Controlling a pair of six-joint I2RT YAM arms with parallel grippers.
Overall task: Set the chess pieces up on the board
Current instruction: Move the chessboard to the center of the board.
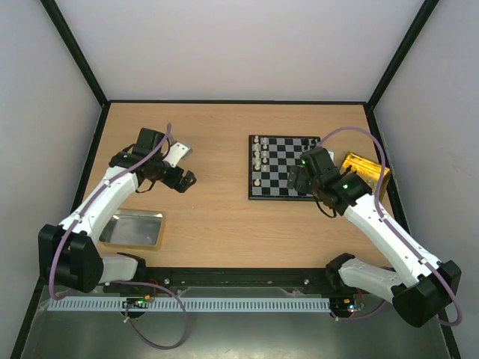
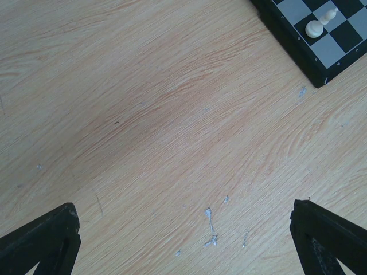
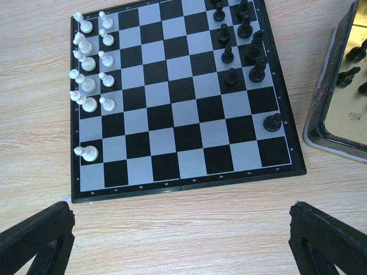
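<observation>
The board (image 1: 283, 168) lies right of centre. White chess pieces (image 3: 92, 63) stand in two columns along its left side, with one more alone (image 3: 89, 153) near the front left corner. Black chess pieces (image 3: 241, 51) stand along the right side, and one black piece (image 3: 272, 122) stands apart nearer the front. My right gripper (image 1: 312, 194) (image 3: 180, 240) hangs open over the wood just in front of the board's near edge and holds nothing. My left gripper (image 1: 184, 170) (image 2: 183, 240) is open above bare wood left of the board. A board corner (image 2: 312, 57) with one white piece (image 2: 315, 27) shows there.
A gold tray (image 1: 364, 170) (image 3: 327, 132) lies right of the board, close to my right wrist, with black pieces (image 3: 347, 76) inside. A silver tray (image 1: 135, 228) sits at the near left beside my left arm. Dark rails and walls bound the table.
</observation>
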